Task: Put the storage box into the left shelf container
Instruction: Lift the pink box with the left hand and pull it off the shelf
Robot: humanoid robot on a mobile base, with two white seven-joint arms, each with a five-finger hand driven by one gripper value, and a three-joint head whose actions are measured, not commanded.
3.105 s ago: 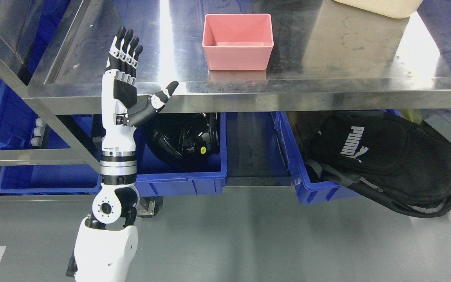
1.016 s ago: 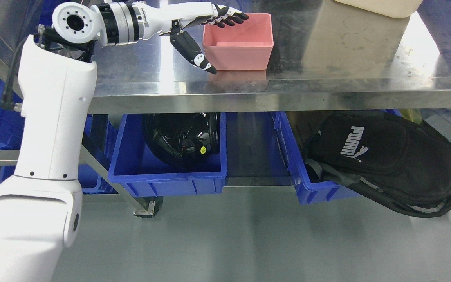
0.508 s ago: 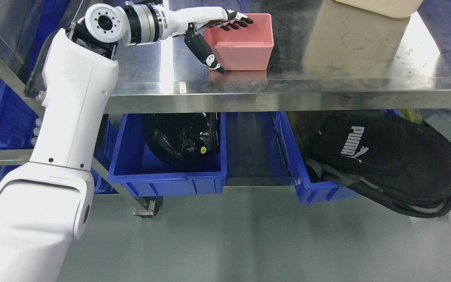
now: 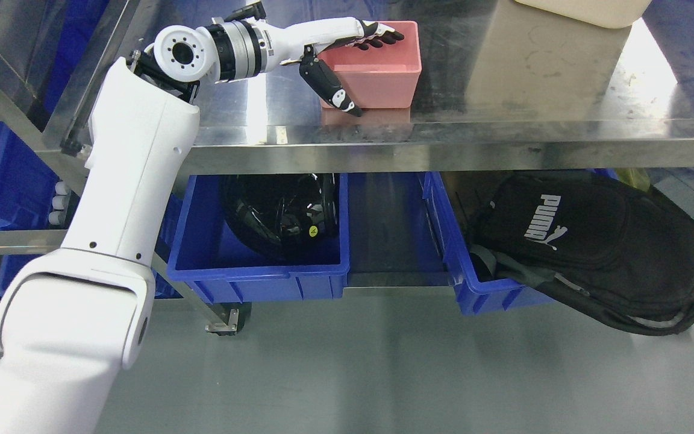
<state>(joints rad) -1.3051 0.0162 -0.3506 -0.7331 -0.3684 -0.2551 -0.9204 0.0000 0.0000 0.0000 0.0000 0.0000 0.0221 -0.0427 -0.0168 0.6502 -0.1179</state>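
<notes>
Steel table (image 4: 503,129) | left hand (image 4: 347,51) spread, straddling pink box (image 4: 383,75) wall

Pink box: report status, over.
Left hand open, straddling pink box left wall, no grip. Box on steel shelf. Left blue bin holds black helmet. Right hand unseen.

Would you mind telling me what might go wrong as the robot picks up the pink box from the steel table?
1. The left hand straddles only the pink box's left wall, fingers over the rim, thumb outside; such an off-centre grip may let the box tilt or slip.
2. The blue bin below already holds a black helmet, so the box may sit crooked.
</notes>
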